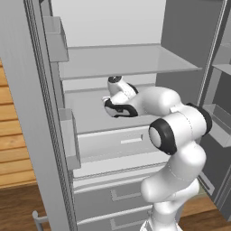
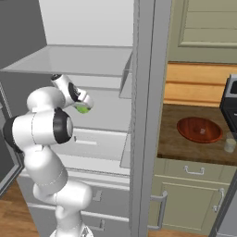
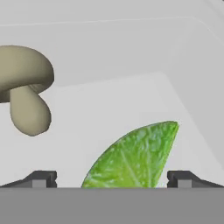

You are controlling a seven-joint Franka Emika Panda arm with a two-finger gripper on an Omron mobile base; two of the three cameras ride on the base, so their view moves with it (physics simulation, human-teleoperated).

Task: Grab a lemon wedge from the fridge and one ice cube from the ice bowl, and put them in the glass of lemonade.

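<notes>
The grey fridge [image 1: 131, 61] stands open and my arm reaches onto its middle shelf. In the hand view the lemon wedge [image 3: 135, 157], green with pale veins, lies on the white shelf floor between my fingertips [image 3: 41, 178]. My gripper [image 3: 111, 178] is open, its jaws wide on either side of the wedge with a gap on each side. From the right base view the wedge [image 2: 83, 109] shows as a green spot just under the gripper [image 2: 86, 103]. The ice bowl [image 2: 199, 129] sits on the wooden counter with a tiny ice cube [image 2: 202, 131] in it, and the glass of lemonade [image 2: 230, 145] stands beside it.
A beige mushroom [image 3: 26, 87] lies on the same shelf, left of the wedge in the hand view. The fridge doors [image 1: 31, 117] stand open on both sides with door bins [image 1: 70, 135]. Beige cabinets [image 2: 194, 194] sit under the counter. Two drawers [image 1: 117, 194] close the fridge's lower part.
</notes>
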